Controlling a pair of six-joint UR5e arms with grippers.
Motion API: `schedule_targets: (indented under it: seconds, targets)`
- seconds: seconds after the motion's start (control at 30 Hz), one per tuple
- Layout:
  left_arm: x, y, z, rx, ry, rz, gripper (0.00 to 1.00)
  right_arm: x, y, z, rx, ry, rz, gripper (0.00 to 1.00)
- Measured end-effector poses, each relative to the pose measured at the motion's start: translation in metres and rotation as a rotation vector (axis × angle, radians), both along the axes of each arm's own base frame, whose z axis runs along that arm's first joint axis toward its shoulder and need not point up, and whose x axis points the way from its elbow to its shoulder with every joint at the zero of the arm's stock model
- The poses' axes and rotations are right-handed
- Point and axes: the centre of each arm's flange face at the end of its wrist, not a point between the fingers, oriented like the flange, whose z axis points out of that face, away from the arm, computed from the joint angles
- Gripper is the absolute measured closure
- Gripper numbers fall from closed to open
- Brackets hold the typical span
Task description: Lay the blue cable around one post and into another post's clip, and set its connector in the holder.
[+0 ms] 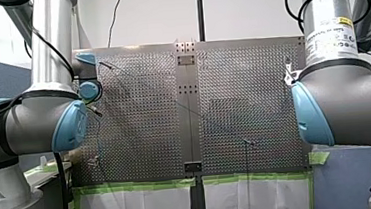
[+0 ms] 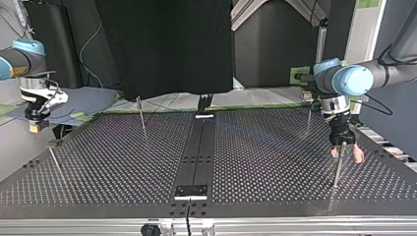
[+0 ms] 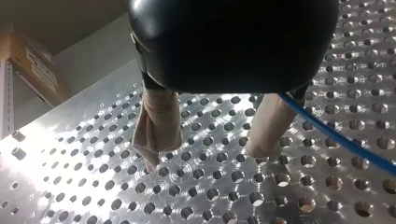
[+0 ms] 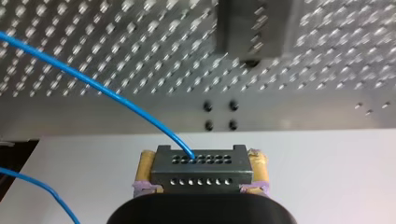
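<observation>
Right hand (image 4: 201, 161) clamps the connector (image 4: 201, 179) for carrying; my left hand (image 3: 205, 154) hangs spread beside the blue cable (image 3: 355, 145) to guide it.

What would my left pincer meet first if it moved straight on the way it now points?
Probably the perforated table: in the left wrist view the left pincer points down at its holes, with nothing between its open jaws. The blue cable passes beside one jaw, outside that line.
</observation>
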Motion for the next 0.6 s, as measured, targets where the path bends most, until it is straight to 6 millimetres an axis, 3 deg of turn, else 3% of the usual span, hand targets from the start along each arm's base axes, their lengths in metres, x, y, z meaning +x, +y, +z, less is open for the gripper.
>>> schedule_targets:
  seconds: [0.6]
  targets:
    - [0.000,0.001,0.000,0.000,0.000,0.002,0.00,0.022,-0.001,0.006,-0.042,-0.071,0.171,1.00]
